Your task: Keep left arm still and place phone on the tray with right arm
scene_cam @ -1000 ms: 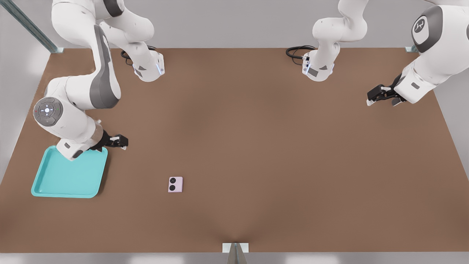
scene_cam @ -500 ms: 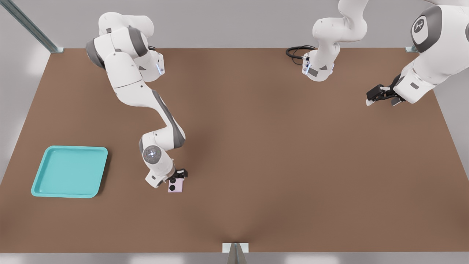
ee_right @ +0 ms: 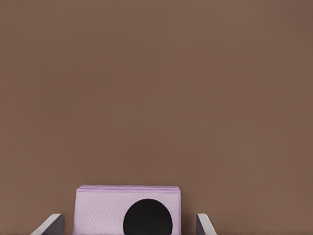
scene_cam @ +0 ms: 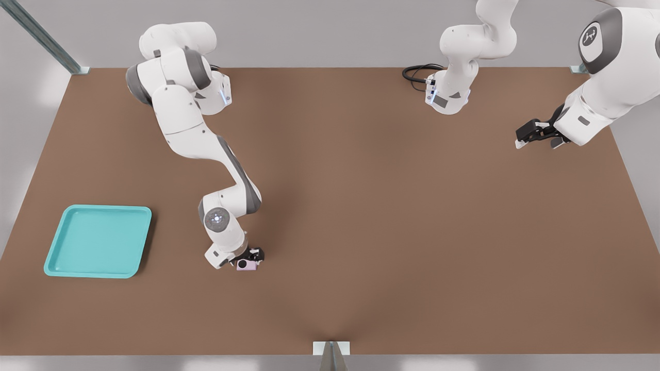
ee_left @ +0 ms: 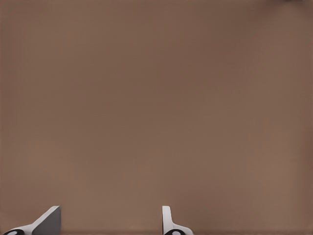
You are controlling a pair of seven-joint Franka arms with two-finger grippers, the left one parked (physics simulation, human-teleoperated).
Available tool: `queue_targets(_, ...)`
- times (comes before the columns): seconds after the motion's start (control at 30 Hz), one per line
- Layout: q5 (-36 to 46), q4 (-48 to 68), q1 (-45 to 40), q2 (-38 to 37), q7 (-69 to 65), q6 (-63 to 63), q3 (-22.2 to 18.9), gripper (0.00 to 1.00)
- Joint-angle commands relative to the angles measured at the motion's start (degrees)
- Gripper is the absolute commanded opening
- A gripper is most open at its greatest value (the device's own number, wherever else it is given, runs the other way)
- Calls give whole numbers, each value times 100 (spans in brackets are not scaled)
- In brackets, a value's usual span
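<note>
The right arm (scene_cam: 206, 141) is reaching down to the brown table (scene_cam: 392, 216), its gripper (scene_cam: 251, 256) sitting low over the pale pink phone (scene_cam: 247, 265) toward the table's near edge. The fingers (ee_right: 53, 224) are spreading wider than the phone and straddling it, a gap showing on each side, neither touching. The turquoise tray (scene_cam: 98, 241) is lying well apart, beside the table's edge on the front view's left.

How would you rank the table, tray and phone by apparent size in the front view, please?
1. Table, by far the largest.
2. Tray.
3. Phone, smallest, partly covered by the right arm's hand above it, so its full outline is hidden.
</note>
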Motion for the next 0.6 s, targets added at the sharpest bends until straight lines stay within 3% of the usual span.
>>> queue_targets(0.0, -39, 3, 0, 11, 560, 69, 0, 100)
queue_targets(0.07, -39, 12, 0, 20, 560, 69, 0, 97)
queue_targets(0.13, -39, 38, 0, 20, 560, 69, 0, 84)
queue_targets(0.3, -48, 30, -18, -15, 533, 34, 0, 81)
queue_targets(0.43, -48, -23, -87, -647, 314, -862, 35, 81)
queue_targets(0.57, -39, -1033, -931, -1754, -907, -1039, 237, 81)
